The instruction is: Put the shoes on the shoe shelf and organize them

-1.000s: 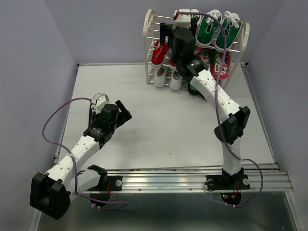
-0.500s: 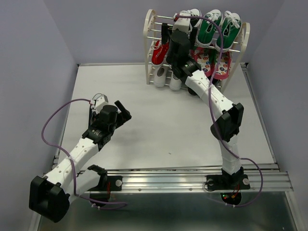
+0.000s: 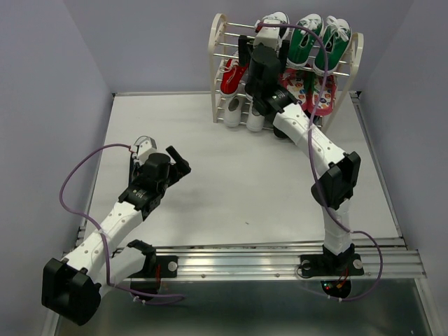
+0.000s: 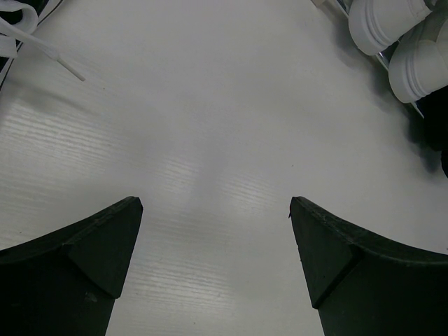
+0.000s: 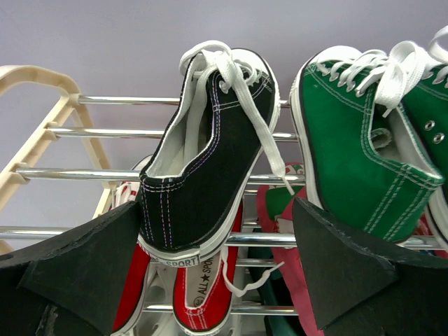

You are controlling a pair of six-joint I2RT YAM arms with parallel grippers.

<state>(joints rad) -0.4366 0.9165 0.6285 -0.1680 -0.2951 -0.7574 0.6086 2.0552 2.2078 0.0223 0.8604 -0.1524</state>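
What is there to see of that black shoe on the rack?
The black shoe is a low lace-up sneaker, canvas by the look, with white stitching, white lining, loose white laces and a white sole rim labelled at the heel. It leans on the rack's top rods, heel lowest, beside a green shoe, above a red shoe.

Right arm high at the shoe shelf

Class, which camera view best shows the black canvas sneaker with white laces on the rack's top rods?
Right wrist view: the black canvas sneaker is close, seen from the heel end, unblocked. From the top, the right arm hides it mostly; left wrist misses it.
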